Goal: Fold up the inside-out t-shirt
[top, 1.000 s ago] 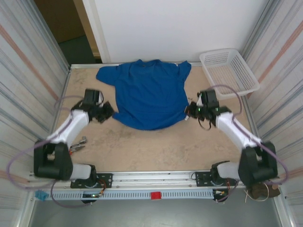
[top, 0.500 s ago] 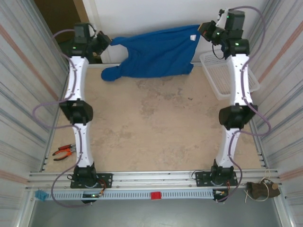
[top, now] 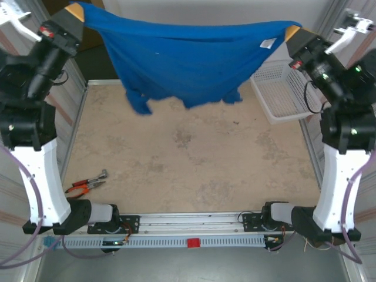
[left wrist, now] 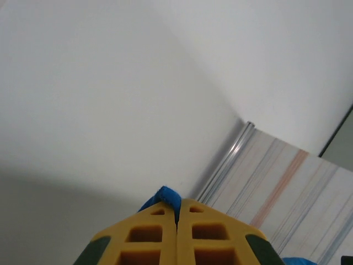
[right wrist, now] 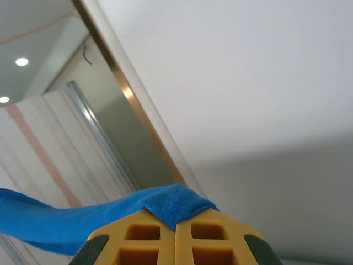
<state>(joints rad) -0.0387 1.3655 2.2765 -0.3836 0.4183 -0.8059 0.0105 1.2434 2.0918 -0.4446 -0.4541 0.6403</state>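
Note:
The inside-out t-shirt (top: 188, 64), royal blue with a small white tag near its right edge, hangs spread in the air above the table's far side. My left gripper (top: 75, 12) is raised high at the top left, shut on the shirt's left corner; a blue fold (left wrist: 164, 197) pokes out between its yellow fingers (left wrist: 149, 234). High at the top right, my right gripper (top: 292, 31) is shut on the other corner, blue cloth (right wrist: 171, 201) draped over its yellow fingertips (right wrist: 209, 234). The shirt's sleeves dangle low, just above the table.
A white lattice basket (top: 279, 91) stands at the table's far right, partly behind the hanging shirt. Orange-handled pliers (top: 87, 183) lie near the front left by the left arm's base. The tan tabletop (top: 188, 158) is walled by striped panels on both sides.
Both arms have lifted the shirt from flat on the table to high in the air, stretching it taut between them. It now hangs nearer the camera than half a second ago.

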